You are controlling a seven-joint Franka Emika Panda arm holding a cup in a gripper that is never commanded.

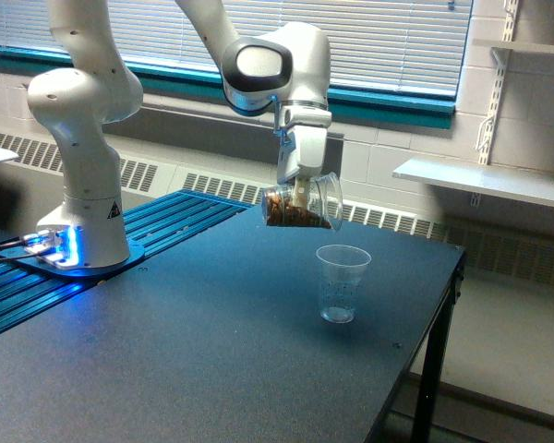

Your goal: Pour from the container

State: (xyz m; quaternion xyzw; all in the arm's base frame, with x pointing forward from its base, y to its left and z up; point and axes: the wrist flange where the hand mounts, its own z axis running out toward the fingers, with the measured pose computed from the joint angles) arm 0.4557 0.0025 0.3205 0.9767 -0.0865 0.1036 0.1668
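The container (305, 203), a clear smooth-walled cup, hangs in the air tipped far over, almost on its side, its mouth facing the exterior view's right. Small brown bits lie along its lower wall. My gripper (298, 189) comes down from above and is shut on the container. Below it and slightly to the exterior view's right, a smaller clear ribbed plastic cup (342, 283) stands upright on the dark table (185, 360). No bits are visibly falling, and the ribbed cup is empty.
The white arm's base (81, 242) stands at the table's left on blue slats. The table's right edge (434, 341) drops off near the ribbed cup. A white shelf (485, 180) juts from the wall at the right. Window blinds run behind.
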